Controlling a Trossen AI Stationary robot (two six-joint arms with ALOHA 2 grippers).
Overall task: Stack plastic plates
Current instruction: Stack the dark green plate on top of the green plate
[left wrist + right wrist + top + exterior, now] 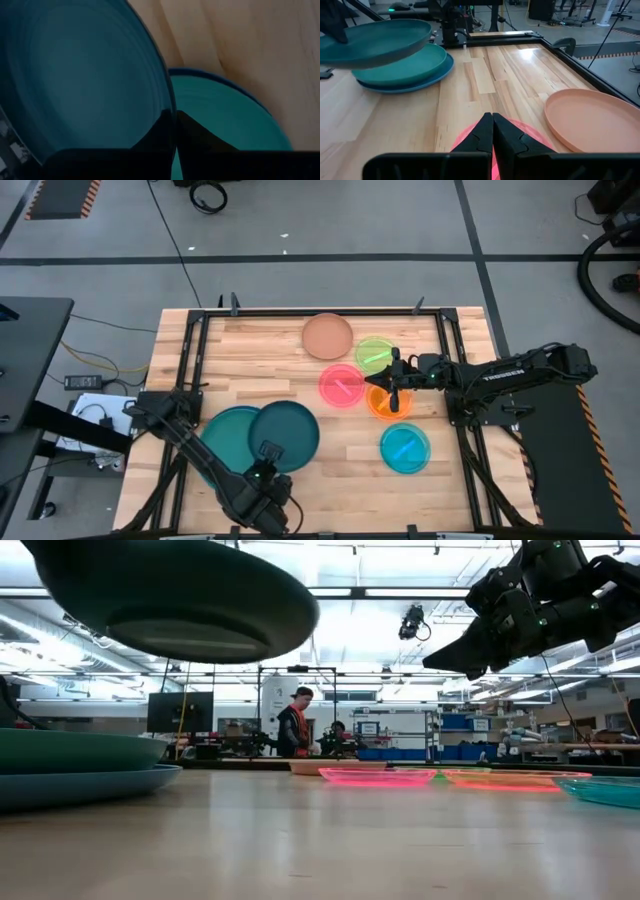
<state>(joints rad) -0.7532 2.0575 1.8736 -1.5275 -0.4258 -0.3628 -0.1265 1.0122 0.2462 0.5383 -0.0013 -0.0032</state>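
Table (300, 470): pale wood planks in a black frame; a person (297, 722) stands in the workshop behind.
Left gripper (268, 452): pinching the rim of the dark-teal plate (285, 435), lifted above the teal plate (222, 438) on the blue plate (437, 75).
Tan plate (328, 336): far edge.
Pink plate (338, 388), green plate (376, 354), orange plate (385, 405), cyan plate (405, 448): lying flat, a matching-coloured stick in each.
Right gripper (372, 380): fingers pressed together, above the pink plate.

This is a robotics lab or workshop. A butcher-block wooden table (270, 370) in a black metal frame (190, 350) stands on a grey concrete floor (350, 220) marked with dark tape lines. Beyond it are long ceiling strip lights (400, 592), blue storage bins (390, 753) on shelving, a dark monitor (180, 711) and a standing person (297, 723).
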